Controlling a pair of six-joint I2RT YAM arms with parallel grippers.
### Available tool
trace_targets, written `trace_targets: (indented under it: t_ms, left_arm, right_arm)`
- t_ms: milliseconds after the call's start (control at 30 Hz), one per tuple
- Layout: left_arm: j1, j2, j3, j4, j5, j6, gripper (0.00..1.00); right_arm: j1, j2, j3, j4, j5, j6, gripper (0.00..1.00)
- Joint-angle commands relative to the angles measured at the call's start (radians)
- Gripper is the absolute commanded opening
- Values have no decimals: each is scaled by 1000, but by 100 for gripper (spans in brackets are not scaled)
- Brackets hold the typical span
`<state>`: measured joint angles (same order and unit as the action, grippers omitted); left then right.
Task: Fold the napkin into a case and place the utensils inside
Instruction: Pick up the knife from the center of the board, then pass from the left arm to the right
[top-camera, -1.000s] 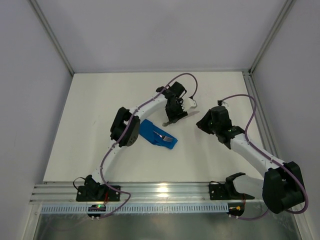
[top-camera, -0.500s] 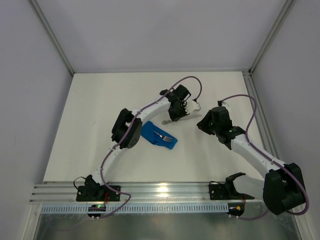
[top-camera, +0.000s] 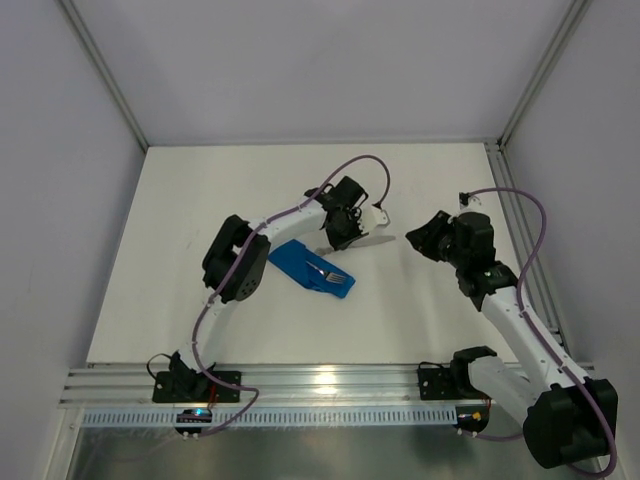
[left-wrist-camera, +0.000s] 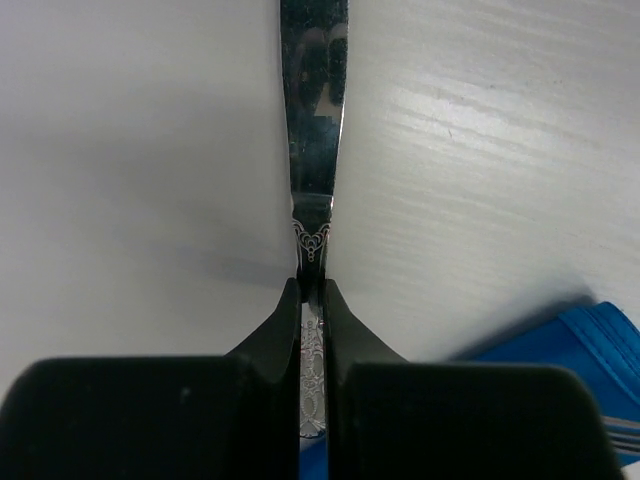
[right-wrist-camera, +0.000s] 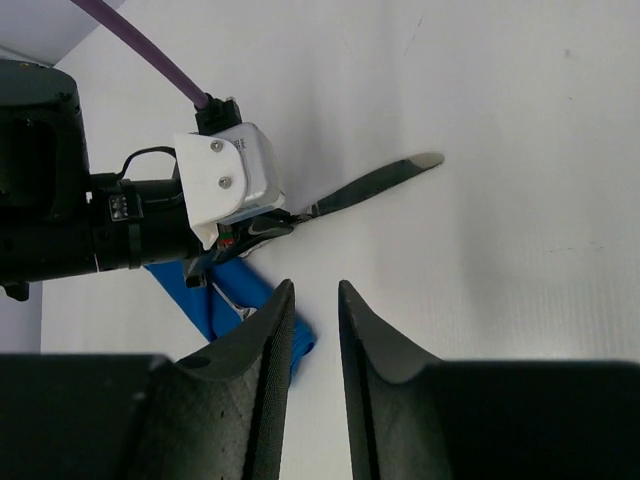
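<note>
The left hand (left-wrist-camera: 313, 300) is clamped shut on the knife (left-wrist-camera: 314, 110), pinching the ornamented handle just behind the blade. In the top view the knife lies low over the table (top-camera: 180, 220), and I cannot tell whether it touches. Its long axis runs from about 8 o'clock at the handle to 2 o'clock at the tip.

The case (top-camera: 305, 262), a narrow blue strip, sits just beside the hand at roughly 7 o'clock, with its own long axis running from 10 to 4 o'clock. The fork (top-camera: 330, 271) rests on or in it, tines showing toward the 4 o'clock end. Whether the fork is fully tucked in is unclear.

The knife will likely have to swing clockwise to line up with the strip, and the left arm is far nearer to do so. The right hand (right-wrist-camera: 312, 300) hovers partly open and empty, well apart at 3 o'clock.

A second ago the left fingers stood apart around the handle. The right hand has since drawn back from the blade tip, and the case has stayed put.
</note>
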<state>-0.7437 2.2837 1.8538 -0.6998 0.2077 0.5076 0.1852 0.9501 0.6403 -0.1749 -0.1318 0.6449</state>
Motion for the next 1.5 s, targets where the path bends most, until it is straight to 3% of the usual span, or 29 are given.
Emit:
trace_targets:
  t_ms: [0,200,367,433,467,567,600,800,1033,1167,1233,1267,1300,1367,1467]
  left_arm:
    - [12,-128,-44,101,45,-55,0]
    - [14,-153,-71,117,51,-64,0]
    - [23,-178,-87,149,61,-86,0]
    - [23,-191,-87,161,65,-98,0]
    - [23,-197,-87,167,76,-103,0]
    - [23,-222,-84,168,97,-121,0]
    - [23,-228,-84,166,104,-129,0]
    - [23,-277,-91,151,157,-181,0]
    - [23,-323,-119,129,168,-181,0]
    - [24,-339,-117,70,179,-92,0]
    - [24,-352,-113,8,182,-14,0]
    - [27,-366,-116,-10,188,33,0]
    - [30,-371,-117,-29,190,54,0]
    - [33,-383,-119,-90,199,95,0]
    - [35,-420,-131,-179,213,195,0]
  right_arm:
    - [-10,-43,-28,60,-97,-54,28]
    - [-10,-31,-71,126,-147,-73,29]
    - [-9,-21,-157,293,-115,122,32]
    - [9,-11,-197,347,-20,200,34]
    - [41,-5,-206,363,21,219,36]
    - [92,42,-211,434,115,260,56]
    - [99,59,-206,469,118,266,57]
    - [174,162,-179,544,201,329,57]
    - [189,219,-165,646,244,366,50]
    - [189,109,-29,371,198,72,50]
    - [189,23,30,252,60,-165,51]
    - [189,-2,107,89,-16,-241,52]
    - [189,-42,152,10,-43,-380,53]
    - [189,-74,246,-159,-81,-500,55]
    - [188,-126,291,-233,-164,-723,58]
